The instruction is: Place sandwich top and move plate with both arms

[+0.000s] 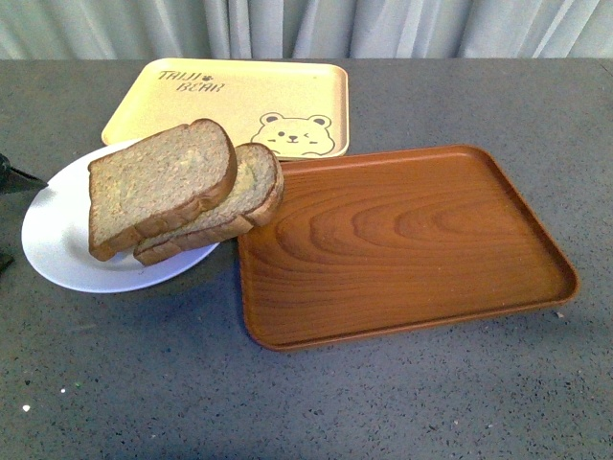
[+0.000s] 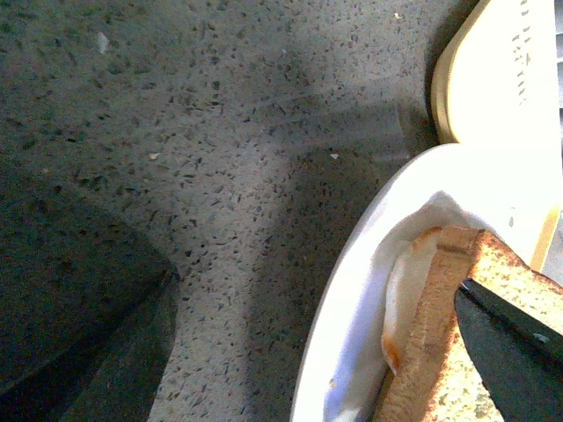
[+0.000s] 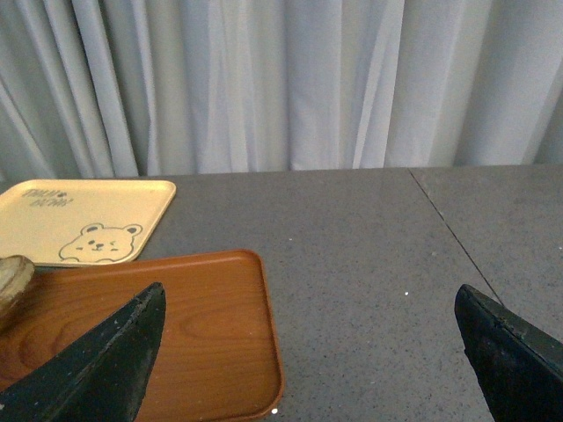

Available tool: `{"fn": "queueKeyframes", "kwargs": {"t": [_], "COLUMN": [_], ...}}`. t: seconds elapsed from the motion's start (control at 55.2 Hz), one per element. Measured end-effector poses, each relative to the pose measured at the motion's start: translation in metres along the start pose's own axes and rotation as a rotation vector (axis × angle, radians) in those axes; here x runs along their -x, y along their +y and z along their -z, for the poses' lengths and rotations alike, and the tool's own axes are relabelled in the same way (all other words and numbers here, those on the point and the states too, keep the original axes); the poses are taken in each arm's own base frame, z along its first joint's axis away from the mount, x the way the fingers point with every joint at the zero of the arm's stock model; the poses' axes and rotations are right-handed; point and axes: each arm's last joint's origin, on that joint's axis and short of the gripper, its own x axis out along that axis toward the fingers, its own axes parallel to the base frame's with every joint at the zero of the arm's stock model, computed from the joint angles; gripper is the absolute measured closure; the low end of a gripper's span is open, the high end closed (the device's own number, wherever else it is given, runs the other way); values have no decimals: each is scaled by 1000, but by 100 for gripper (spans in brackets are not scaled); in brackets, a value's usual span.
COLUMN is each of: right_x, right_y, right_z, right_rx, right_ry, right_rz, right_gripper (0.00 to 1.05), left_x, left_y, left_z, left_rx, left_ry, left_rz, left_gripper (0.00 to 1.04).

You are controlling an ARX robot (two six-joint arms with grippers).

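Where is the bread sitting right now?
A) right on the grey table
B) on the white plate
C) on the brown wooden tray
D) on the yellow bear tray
B: the sandwich top lies stacked on the other slice, and both rest on the white plate, next to the brown tray, not in it.

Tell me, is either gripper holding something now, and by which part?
Nothing is held. The right gripper is open and empty. The left gripper is open too, its fingers wide apart near the rim of the plate, not closed on it.
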Motion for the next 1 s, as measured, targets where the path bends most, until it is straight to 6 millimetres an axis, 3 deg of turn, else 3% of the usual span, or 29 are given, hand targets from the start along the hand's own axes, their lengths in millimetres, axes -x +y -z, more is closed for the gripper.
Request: {"fn": "queueKeyframes", "kwargs": {"t": [0.272, 0.543, 0.688, 0.797, 0.996], "right_x": [0, 0, 0, 0, 0], "right_y": [0, 0, 0, 0, 0], "right_z": [0, 0, 0, 0, 0], "right_rx": [0, 0, 0, 0, 0], "right_ry": [0, 0, 0, 0, 0], "right_rz": [0, 0, 0, 0, 0], "right_gripper": [9, 9, 9, 9, 9], "left_x": [-5, -2, -2, 0, 7], "left_y": [-4, 10, 11, 10, 7], "left_z": [9, 23, 24, 25, 23], "left_rx": [7, 30, 35, 51, 74], "left_ry": [23, 105, 127, 145, 143], "left_rz": [19, 9, 28, 57, 94], "left_gripper": [10, 72, 94, 102, 102]}}
